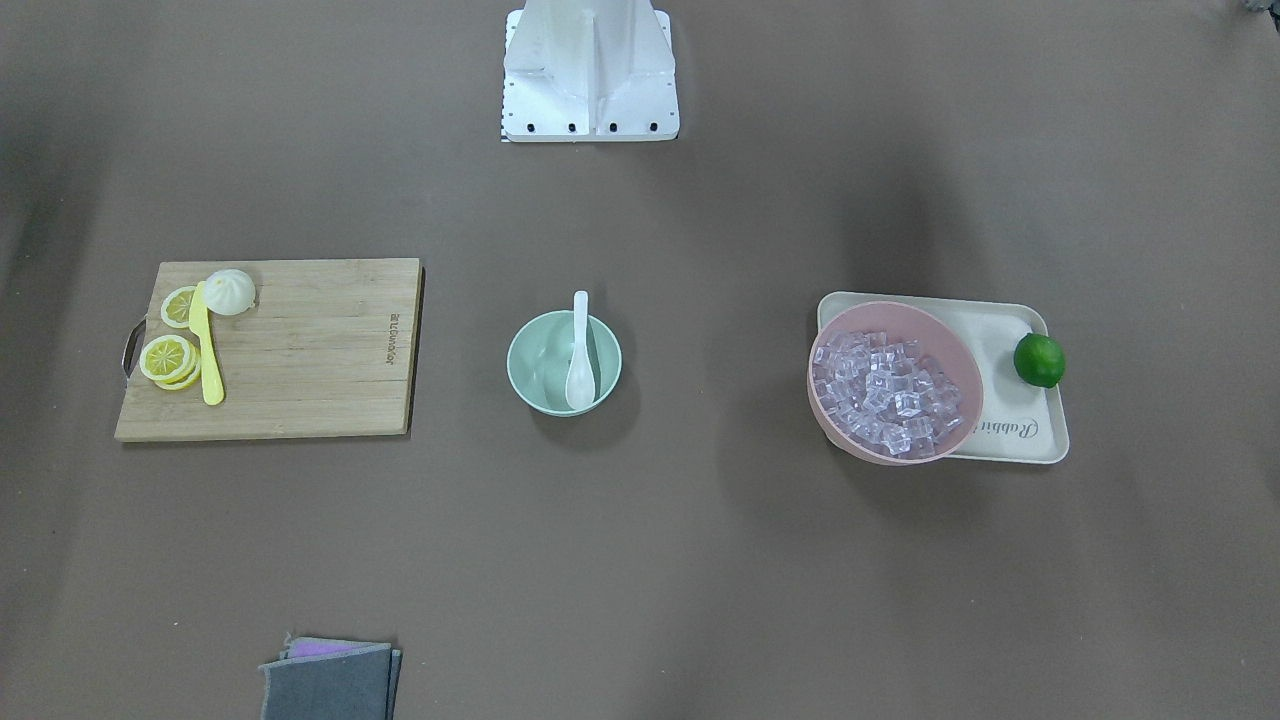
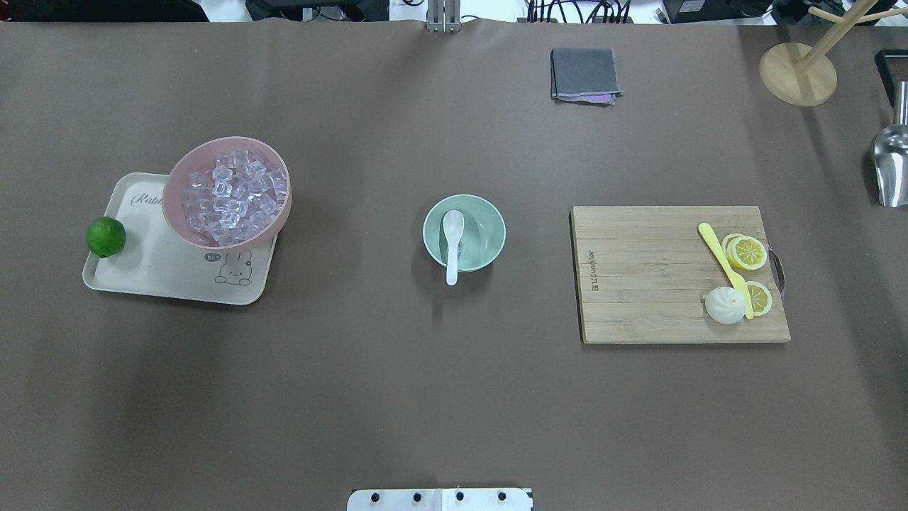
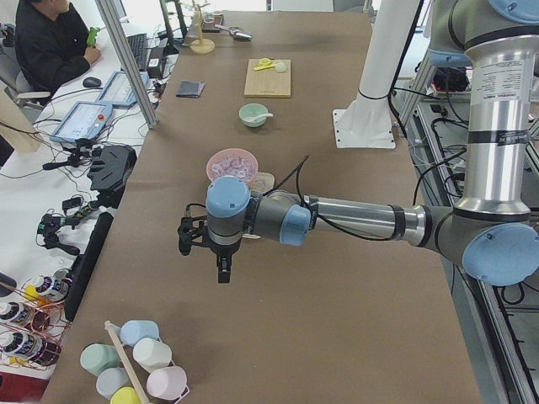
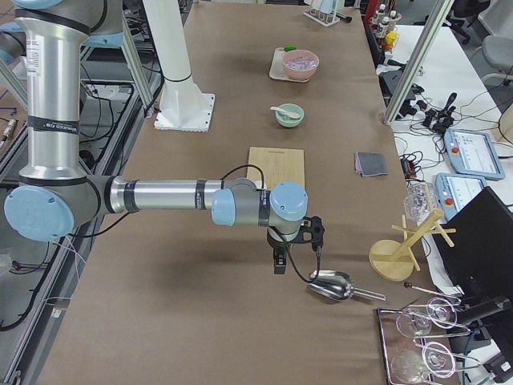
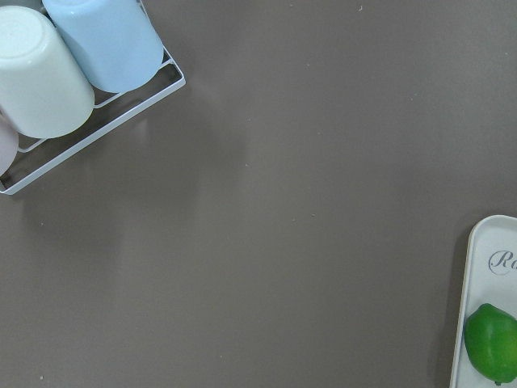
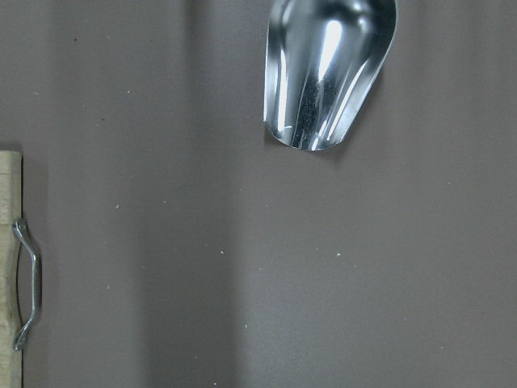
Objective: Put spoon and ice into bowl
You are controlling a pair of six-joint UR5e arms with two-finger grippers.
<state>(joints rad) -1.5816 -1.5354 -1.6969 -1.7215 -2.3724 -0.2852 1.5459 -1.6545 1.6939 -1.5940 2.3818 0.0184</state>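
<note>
Left gripper [image 3: 183, 239] hangs over bare table, well short of the tray [image 2: 159, 280]. It shows only in a side view, so whether its jaws are apart or together cannot be told. Same for the right gripper [image 4: 277, 251], which is above the metal scoop [image 4: 330, 286].

The spoon [image 2: 452, 245] is already in the bowl [image 2: 493, 226], scoop inside and handle leaning out over the rim. No cube is visible in the bowl, so ice is likely the step left.

The ice [image 2: 230, 191] is heaped in the pink bowl [image 2: 177, 213] on the tray, well apart from the bowl. The left arm is nearer.

Best to take one top cube, pinch it squarely since it looks slick, and release low beside the spoon's scoop, clear of its handle.

The cubes are clear, glossy and alike.
</note>
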